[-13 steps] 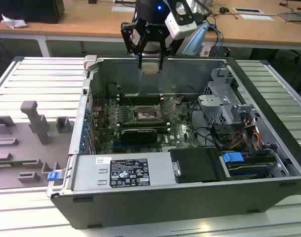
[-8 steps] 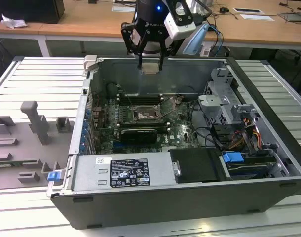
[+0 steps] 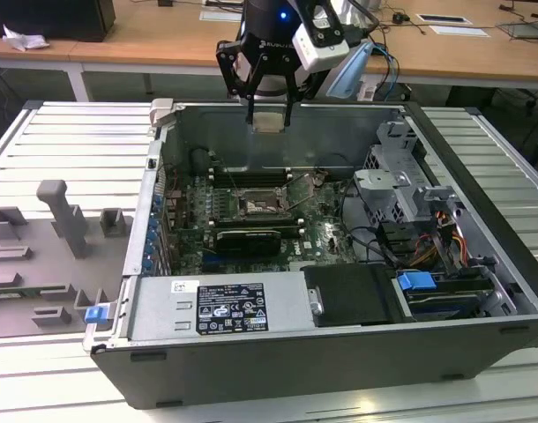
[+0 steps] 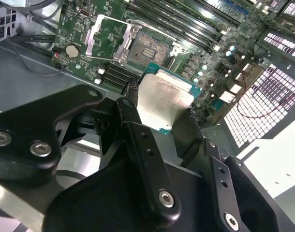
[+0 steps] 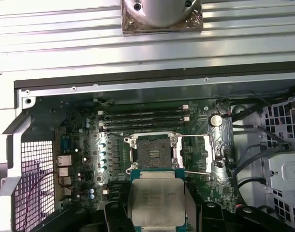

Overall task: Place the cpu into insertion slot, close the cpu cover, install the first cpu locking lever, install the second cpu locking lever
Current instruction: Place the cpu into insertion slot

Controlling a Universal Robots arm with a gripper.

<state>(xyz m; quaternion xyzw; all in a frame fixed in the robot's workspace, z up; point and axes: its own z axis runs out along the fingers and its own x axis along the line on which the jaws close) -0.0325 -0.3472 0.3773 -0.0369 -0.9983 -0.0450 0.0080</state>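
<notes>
**CPU clamped in the claw above the open case; socket bare, cover folded back**

Exterior view, upper middle of the frame: gripper [image 3: 269,113] hangs over the far wall of the open computer case [image 3: 278,361]. The cpu [image 3: 269,121] sits between its fingertips, a pale square, in the air and well apart from the board.

Claw state: closed down onto the cpu, gap only as wide as the chip. In the second wrist view the black fingers [image 4: 138,130] press on two opposite edges. The silvery face [image 4: 162,96] is in plain sight, with a blue-green rim along its edge.

Insertion slot [image 3: 256,208]: centre of the exterior view, on the green circuit board [image 3: 326,225], toward the case's far wall. In both wrist views its dark centre is uncovered, with nothing seated in it [image 5: 152,152].

Cpu cover [image 5: 195,153]: folded back, lying just beside the slot, green board showing through its cut-out. The second wrist view shows it the same way [image 4: 106,41].

Near the slot: long black memory slots [image 5: 142,117] run between it and the case wall. A coin cell [image 5: 215,120] lies past the cover.

Surroundings, exterior view: the case rests on a slatted table [image 3: 75,132]. Grey fixture blocks [image 3: 62,216] stand at the exterior view's left. A wooden desk [image 3: 163,35] runs along the top of the frame.
</notes>
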